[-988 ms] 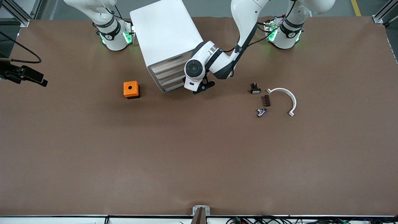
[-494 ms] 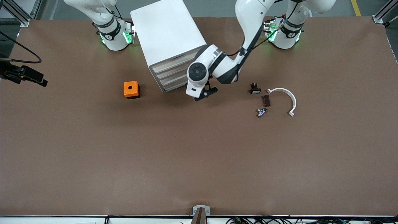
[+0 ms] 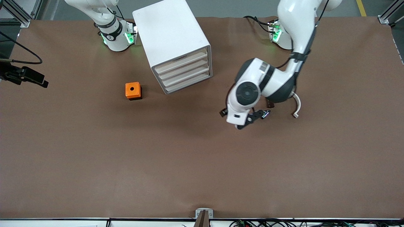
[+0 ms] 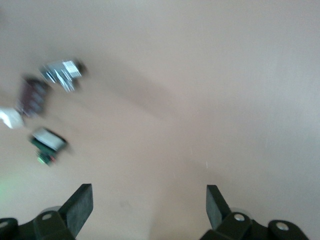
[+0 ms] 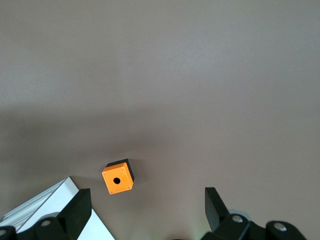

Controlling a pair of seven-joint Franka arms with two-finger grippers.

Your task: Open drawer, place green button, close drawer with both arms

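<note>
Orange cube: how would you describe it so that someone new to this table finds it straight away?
Start from the big white cabinet standing near the robots' bases. The orange cube sits alone on the brown table beside the cabinet's stack of drawers, toward the right arm's end. It is the only bright orange thing, with a round hole in its top and a black base.

I work in a robotics lab, not a home. My 2 white arms are bolted at one edge of a wide brown bench (image 3: pixel 94 157), their bases (image 3: pixel 115 37) glowing with green status lights. Aluminium frame posts (image 3: pixel 19 14) stand at the corners, bundled cables (image 3: pixel 284 223) run along the bench's camera edge, and yellow floor tape (image 3: pixel 361 8) marks the grey floor.
</note>
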